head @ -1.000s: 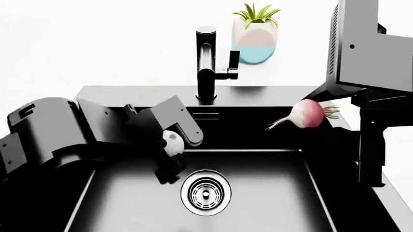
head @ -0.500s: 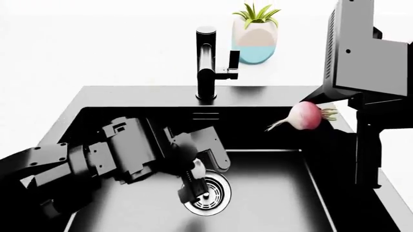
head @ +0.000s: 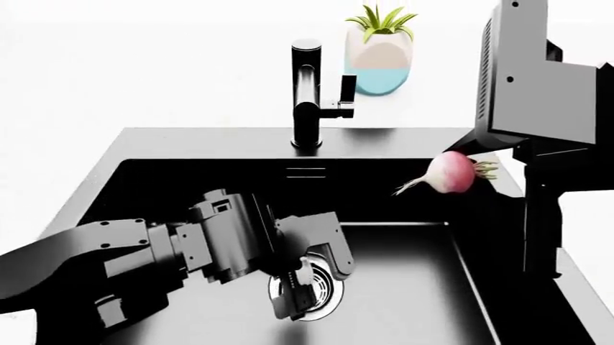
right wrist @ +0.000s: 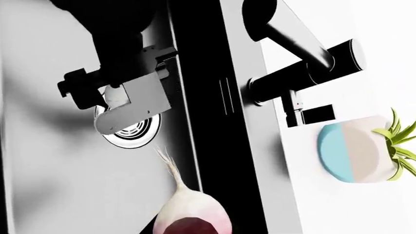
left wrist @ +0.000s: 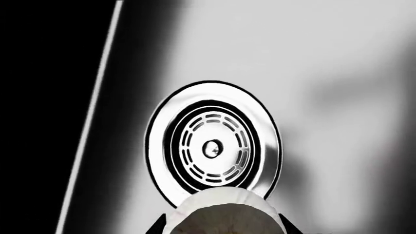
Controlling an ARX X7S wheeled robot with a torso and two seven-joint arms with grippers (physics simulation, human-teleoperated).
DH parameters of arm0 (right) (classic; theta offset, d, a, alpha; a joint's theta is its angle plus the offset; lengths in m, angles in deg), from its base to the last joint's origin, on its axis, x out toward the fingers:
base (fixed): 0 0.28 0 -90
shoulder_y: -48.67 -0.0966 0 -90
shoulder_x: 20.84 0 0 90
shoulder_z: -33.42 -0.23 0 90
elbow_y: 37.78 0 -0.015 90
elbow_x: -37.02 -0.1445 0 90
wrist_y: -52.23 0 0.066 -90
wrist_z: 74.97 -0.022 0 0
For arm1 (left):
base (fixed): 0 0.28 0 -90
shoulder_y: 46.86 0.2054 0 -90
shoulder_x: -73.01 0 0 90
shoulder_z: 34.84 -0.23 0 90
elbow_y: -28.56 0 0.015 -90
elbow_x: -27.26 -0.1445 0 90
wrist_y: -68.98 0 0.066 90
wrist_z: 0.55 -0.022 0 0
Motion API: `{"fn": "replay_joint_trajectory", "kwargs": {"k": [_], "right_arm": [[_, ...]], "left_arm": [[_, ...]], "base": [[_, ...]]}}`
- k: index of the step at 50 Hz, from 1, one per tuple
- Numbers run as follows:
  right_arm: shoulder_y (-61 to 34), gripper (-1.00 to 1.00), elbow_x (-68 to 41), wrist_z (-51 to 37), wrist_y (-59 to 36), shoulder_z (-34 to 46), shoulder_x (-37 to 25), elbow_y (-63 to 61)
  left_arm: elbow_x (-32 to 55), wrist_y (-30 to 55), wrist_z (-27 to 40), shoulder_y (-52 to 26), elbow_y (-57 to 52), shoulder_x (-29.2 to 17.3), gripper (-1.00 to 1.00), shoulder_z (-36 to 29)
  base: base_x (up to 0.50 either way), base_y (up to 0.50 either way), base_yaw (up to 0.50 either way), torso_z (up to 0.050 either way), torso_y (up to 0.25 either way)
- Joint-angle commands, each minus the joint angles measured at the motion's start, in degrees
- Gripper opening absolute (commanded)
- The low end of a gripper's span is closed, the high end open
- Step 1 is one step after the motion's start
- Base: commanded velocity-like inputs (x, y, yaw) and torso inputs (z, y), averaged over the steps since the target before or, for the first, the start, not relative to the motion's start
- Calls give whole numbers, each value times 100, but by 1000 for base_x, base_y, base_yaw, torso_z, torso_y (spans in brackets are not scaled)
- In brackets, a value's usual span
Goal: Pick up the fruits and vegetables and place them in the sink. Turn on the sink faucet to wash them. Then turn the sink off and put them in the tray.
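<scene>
My left gripper (head: 312, 279) is low inside the black sink (head: 192, 136), right above the round silver drain (head: 331, 287). It is shut on the whitish garlic bulb (left wrist: 224, 212), which the fingers hide in the head view. In the left wrist view the drain (left wrist: 213, 146) lies just beyond the bulb. My right gripper (head: 470, 154) is shut on the pink-red radish (head: 453, 172) and holds it in the air over the sink's right rim, root tail pointing left. The radish (right wrist: 192, 214) also shows in the right wrist view. The black faucet (head: 307, 93) stands behind the sink. The tray is out of view.
A white-and-blue plant pot (head: 381, 61) stands on the white counter behind and right of the faucet. The faucet's lever handle (head: 344, 100) points right. The sink's walls enclose the left gripper on all sides.
My left arm has dropped deeper into the basin and moved right, carrying the garlic bulb down to the drain. The right arm with the radish has barely moved.
</scene>
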Motion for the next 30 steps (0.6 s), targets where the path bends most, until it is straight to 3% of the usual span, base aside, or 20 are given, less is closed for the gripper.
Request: {"fn": "replay_joint_trajectory", "kwargs": {"k": [1, 16, 17, 30], "right_arm": [[-3, -100, 52, 2, 24, -3, 22, -6], [17, -100, 69, 6, 49, -3, 52, 26], [17, -100, 71, 7, 51, -4, 52, 27], [3, -100, 56, 11, 27, -25, 34, 2]], "left_arm": [[-48, -35, -106, 13, 146, 133, -100, -151], [-104, -187, -375, 43, 453, 349, -100, -245], [-103, -192, -378, 38, 440, 345, 100, -244], [-16, -83, -277, 12, 164, 246, 100, -175]], "base": [[14, 0, 0, 0, 0], [14, 0, -1, 0, 0], [14, 0, 0, 0, 0], [15, 0, -1, 0, 0]]}}
